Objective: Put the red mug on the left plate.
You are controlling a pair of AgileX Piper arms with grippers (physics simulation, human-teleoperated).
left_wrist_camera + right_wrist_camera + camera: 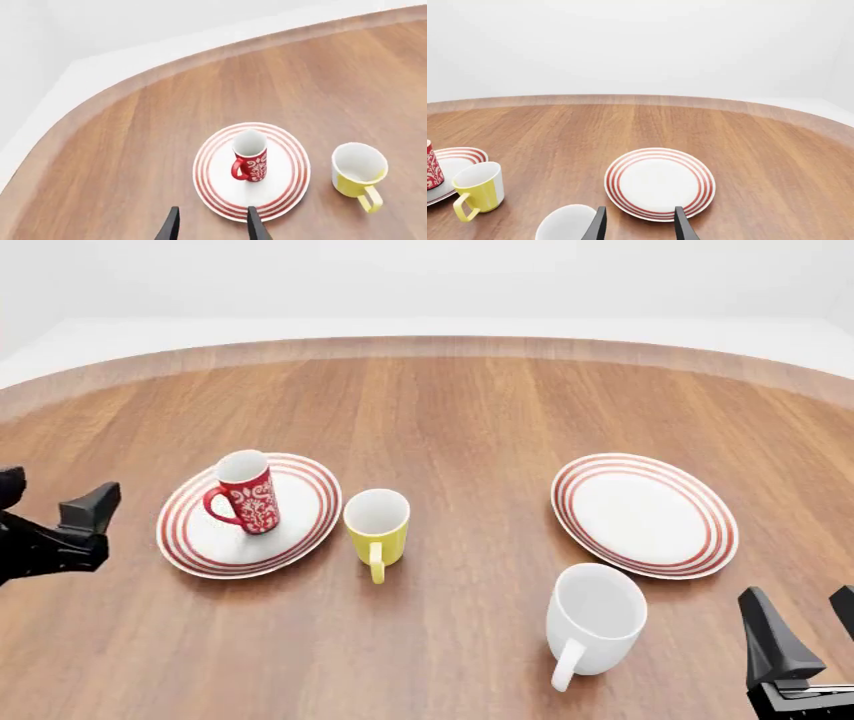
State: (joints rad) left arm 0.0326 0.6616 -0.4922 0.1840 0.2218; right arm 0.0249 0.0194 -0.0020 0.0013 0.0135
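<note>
Red mug upright on left plate, left gripper agape, empty.

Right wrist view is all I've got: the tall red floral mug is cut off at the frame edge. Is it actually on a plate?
Observer: Yes. The tall red floral mug stands upright on the round red-ringed white plate on the left, near its centre.
Operator: Anything holding it?
Observer: No. The left end effector is open and clear of the mug, pulled back from the plate's rim.
Operator: Handle direction?
Observer: In the front view its red loop handle points left, away from the small yellow mug.
Operator: Yellow mug touching that plate?
Observer: No. It stands just right of the plate, on the wooden table.
</note>
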